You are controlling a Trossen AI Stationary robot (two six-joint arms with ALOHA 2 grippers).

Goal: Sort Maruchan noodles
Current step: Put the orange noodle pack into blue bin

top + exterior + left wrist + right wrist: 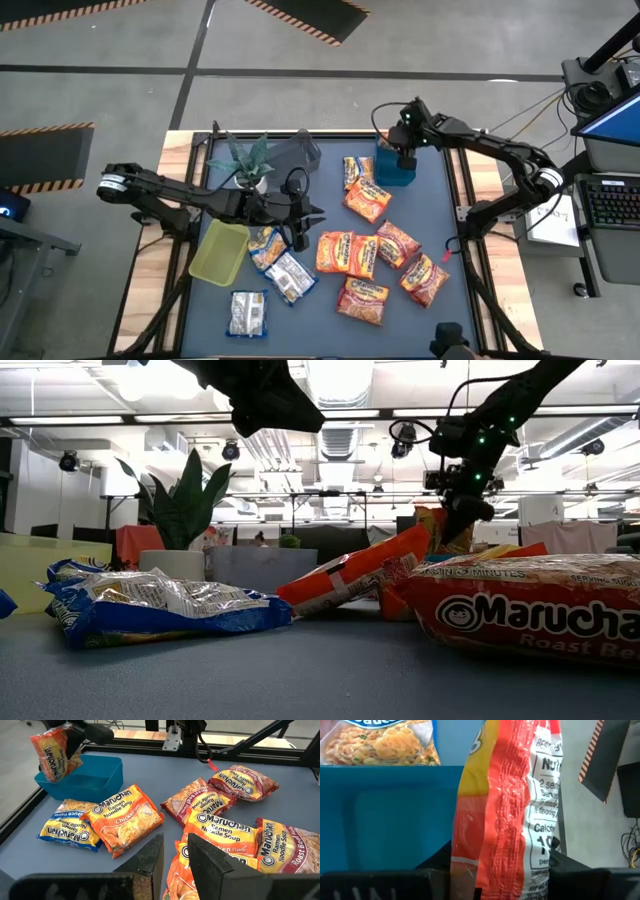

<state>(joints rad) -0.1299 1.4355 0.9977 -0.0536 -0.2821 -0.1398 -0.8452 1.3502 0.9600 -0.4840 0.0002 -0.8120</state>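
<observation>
While the right gripper [404, 160] pinches an orange packet [507, 805] over the blue bin [396, 172] for dropping, the left gripper [303, 226], slightly parted and empty, hovers mid-table above loose packets [365, 250].

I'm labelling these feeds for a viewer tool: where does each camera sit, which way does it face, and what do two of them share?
High view: overhead, straight down on the table; both arms show, left gripper empty, right gripper over the blue bin.
Low view: table height, level toward the room; both arms enter from above.
Left wrist view: past its own fingers at orange packets.
Right wrist view: past its fingers, onto the orange packet they hold above the bin.
Shared: the left wrist view also shows that held packet over the bin.
</observation>
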